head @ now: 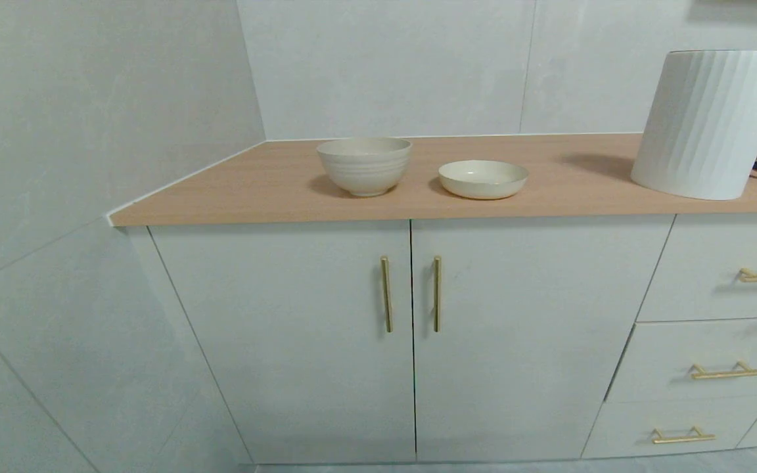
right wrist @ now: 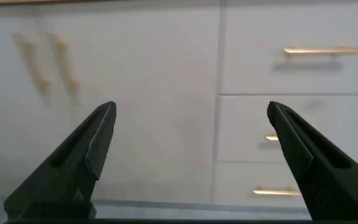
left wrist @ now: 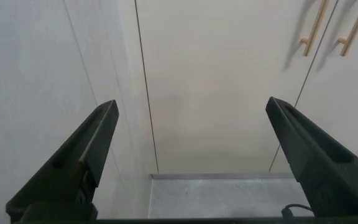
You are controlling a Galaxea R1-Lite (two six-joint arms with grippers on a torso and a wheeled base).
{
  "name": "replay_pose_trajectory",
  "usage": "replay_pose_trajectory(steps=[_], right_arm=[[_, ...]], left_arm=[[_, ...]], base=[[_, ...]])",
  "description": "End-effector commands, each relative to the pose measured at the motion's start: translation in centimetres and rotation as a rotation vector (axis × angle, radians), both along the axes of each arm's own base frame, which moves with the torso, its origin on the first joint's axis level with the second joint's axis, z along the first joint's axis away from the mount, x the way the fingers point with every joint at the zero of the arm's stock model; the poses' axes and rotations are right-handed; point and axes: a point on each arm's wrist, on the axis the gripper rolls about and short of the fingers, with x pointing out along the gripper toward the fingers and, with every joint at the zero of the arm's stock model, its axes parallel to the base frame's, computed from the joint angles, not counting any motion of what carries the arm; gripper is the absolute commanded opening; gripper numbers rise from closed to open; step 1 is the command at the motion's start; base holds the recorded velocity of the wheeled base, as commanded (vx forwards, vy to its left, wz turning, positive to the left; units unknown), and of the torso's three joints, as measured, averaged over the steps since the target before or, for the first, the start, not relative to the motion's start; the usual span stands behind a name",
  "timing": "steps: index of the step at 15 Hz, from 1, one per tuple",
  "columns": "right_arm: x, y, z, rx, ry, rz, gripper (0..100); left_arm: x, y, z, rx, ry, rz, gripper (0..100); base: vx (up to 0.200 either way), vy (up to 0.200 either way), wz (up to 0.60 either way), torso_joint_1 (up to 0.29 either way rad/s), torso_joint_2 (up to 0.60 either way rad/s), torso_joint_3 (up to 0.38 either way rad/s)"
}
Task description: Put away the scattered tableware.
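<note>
- Left gripper (left wrist: 190, 107) is lower than the countertop (head: 569, 187), jaws spread wide, holding nothing.
- Ribbed bowl (head: 365, 164) stands upright on the countertop.
- Shallow dish (head: 483, 179) rests on the countertop, near the bowl, not touching.
- Right gripper (right wrist: 191, 111) is lower than the countertop, jaws wide apart, empty.

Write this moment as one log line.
bowl and dish: on counter | cabinet doors: shut | left gripper: open | right gripper: open
</note>
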Motion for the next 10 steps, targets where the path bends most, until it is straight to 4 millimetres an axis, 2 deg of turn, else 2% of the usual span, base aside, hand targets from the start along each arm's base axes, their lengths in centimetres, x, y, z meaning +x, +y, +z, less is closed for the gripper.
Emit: replay_pose_trajectory(steps=[1,5,7,10], right_arm=[[1.9,0.3,1.6,-0.007,0.164,0.193,100],[6.0,1.0,4.8,0.011,0.362,0.367,100],[9.9,2.4,6.5,0.003,0.493,0.527,100],[15.6,5.6,7.7,-0.019,0.555,0.651,100]], left_arm=[[0.0,0.0,0.0,0.000,0.000,0.000,100],[0.0,0.0,0.0,0.000,0.000,0.001,100],[0.0,0.0,0.0,0.000,0.000,0.000,100],[0.0,0.0,0.0,0.000,0.000,0.000,100]], base=[[0.000,0.000,0.00,0.000,0.00,0.000],[0.000,0.000,0.00,0.000,0.00,0.000],[0.000,0.000,0.00,0.000,0.00,0.000],[0.000,0.000,0.00,0.000,0.00,0.000]])
